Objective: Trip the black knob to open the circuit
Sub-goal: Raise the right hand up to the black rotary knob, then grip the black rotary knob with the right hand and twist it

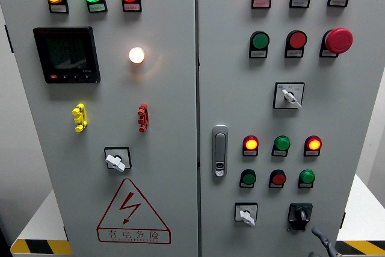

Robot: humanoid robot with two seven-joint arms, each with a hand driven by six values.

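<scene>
At the bottom edge, right of the middle, a sliver of the right robot hand point(322, 242) pokes into view: a couple of dark grey fingertips point(316, 233), too little of them showing to tell whether they are spread or curled, and they hold nothing that can be seen. They sit just below and to the right of the black knob point(300, 213), near it but apparently not touching. The left robot hand is out of view.

The knob is a dark rotary switch on a black square plate, low on the right-hand cabinet door point(355, 118), so the robot hand probably comes up from beneath to meet it. Its nearest neighbour to the left is a white-handled switch point(246, 215), well clear. Above stands a row of three unlit buttons point(277, 178), also apart, which leaves free room around the knob for fingers to turn it. To the right the door edge lies close, beside a striped ledge point(361, 247), so space is tighter there.
</scene>
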